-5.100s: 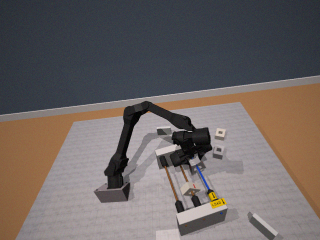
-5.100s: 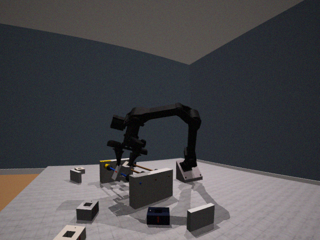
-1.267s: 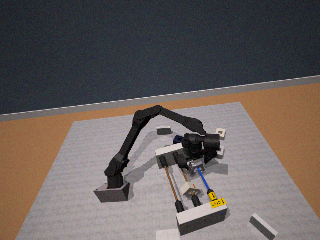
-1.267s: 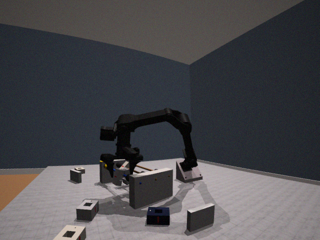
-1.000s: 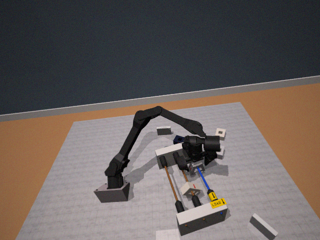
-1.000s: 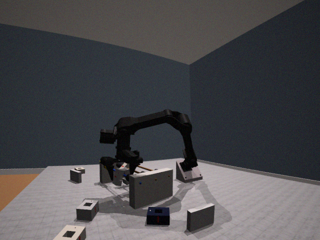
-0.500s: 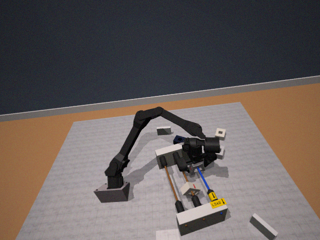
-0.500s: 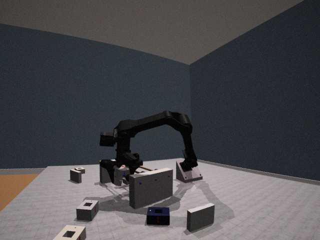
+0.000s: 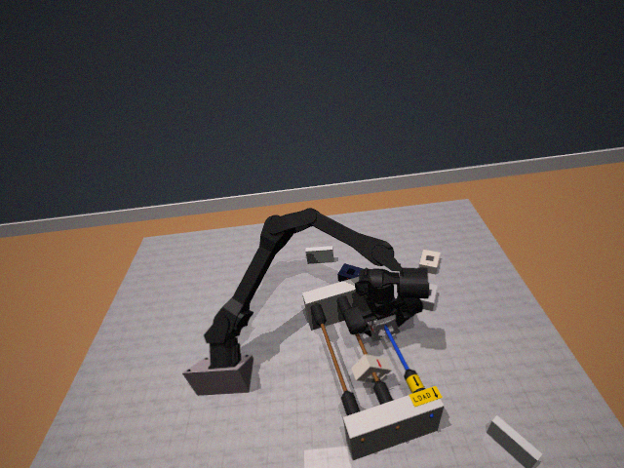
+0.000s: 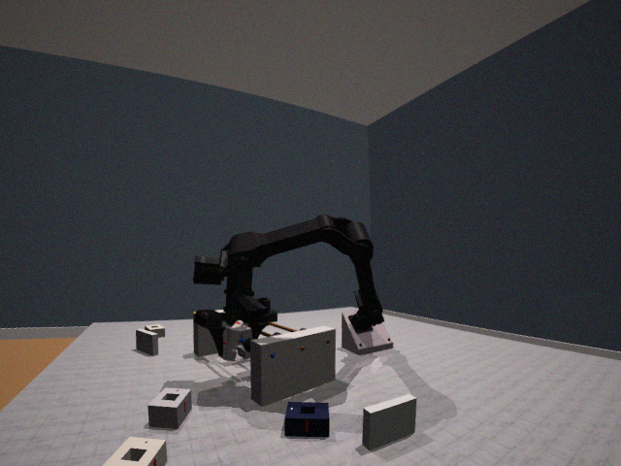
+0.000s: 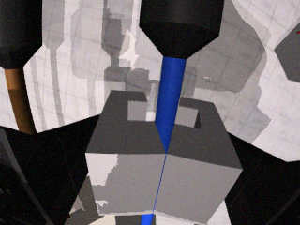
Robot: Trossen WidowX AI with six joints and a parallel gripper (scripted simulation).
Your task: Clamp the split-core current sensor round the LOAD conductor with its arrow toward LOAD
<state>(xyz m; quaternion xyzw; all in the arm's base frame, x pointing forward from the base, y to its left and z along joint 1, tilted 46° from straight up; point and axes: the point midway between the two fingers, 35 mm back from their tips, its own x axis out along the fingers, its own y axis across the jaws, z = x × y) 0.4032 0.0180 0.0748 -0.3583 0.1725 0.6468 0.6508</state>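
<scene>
The grey split-core sensor (image 9: 385, 321) (image 10: 237, 337) (image 11: 124, 141) straddles the blue conductor (image 9: 397, 348) (image 11: 172, 84). In the wrist view its two halves meet at a thin seam on the near side and stand apart on the far side, so it is not shut. A red mark shows on it in the exterior view; the arrow's direction cannot be read. The yellow LOAD marker (image 9: 422, 398) is at the conductor's front end. My gripper (image 9: 384, 325) (image 11: 159, 126) is open around the sensor, one finger beside each half. Its fingertips are partly hidden.
A white sensor (image 9: 364, 370) sits on the middle copper conductor. The front block (image 9: 395, 428) and rear block (image 9: 330, 297) (image 10: 296, 363) hold the conductors. A dark blue sensor (image 9: 344, 274) (image 10: 294, 426), a grey one (image 10: 161, 416) and loose blocks (image 9: 319, 255) (image 9: 514, 442) stand around.
</scene>
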